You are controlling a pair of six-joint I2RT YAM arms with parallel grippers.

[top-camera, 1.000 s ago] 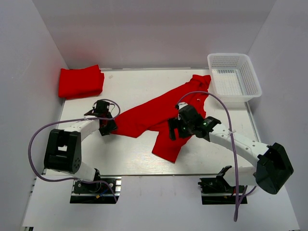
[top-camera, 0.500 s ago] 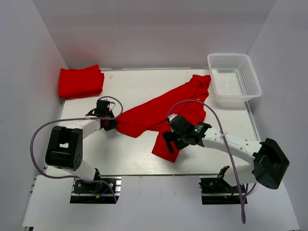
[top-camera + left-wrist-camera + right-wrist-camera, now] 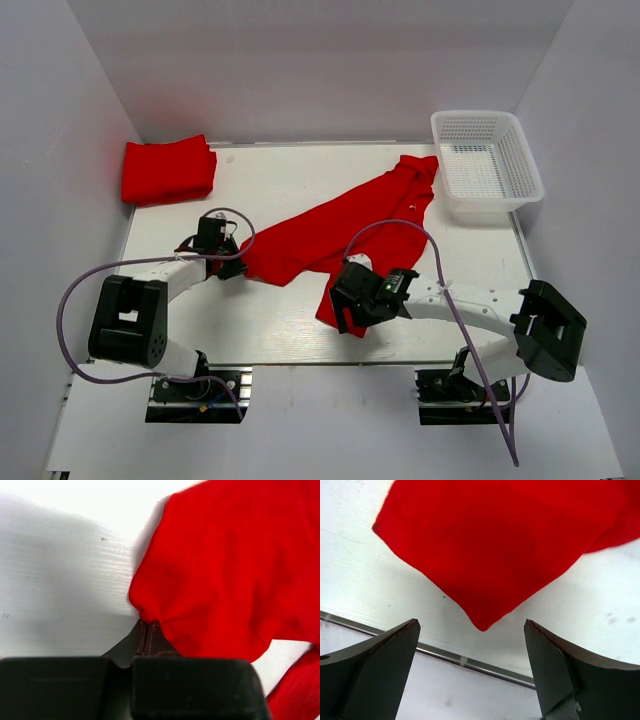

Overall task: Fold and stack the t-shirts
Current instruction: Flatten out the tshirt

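An unfolded red t-shirt [image 3: 330, 225] lies crumpled diagonally across the white table. A folded red t-shirt [image 3: 168, 170] sits at the back left corner. My left gripper [image 3: 234, 267] is shut on the left edge of the unfolded shirt. In the left wrist view the fingertips [image 3: 148, 626] pinch a gathered fold of the cloth [image 3: 230, 565]. My right gripper [image 3: 342, 320] is open and empty, low over the shirt's near corner. In the right wrist view that pointed corner [image 3: 505, 540] lies between the spread fingers [image 3: 471, 622], which do not touch it.
A white mesh basket [image 3: 487, 165] stands at the back right corner. The table's metal front edge [image 3: 465, 661] runs just below the right gripper. White walls close in the left, back and right sides.
My right gripper has moved down and to the left along the shirt, to its near corner by the table's front edge. The left gripper has closed on the shirt's left edge.
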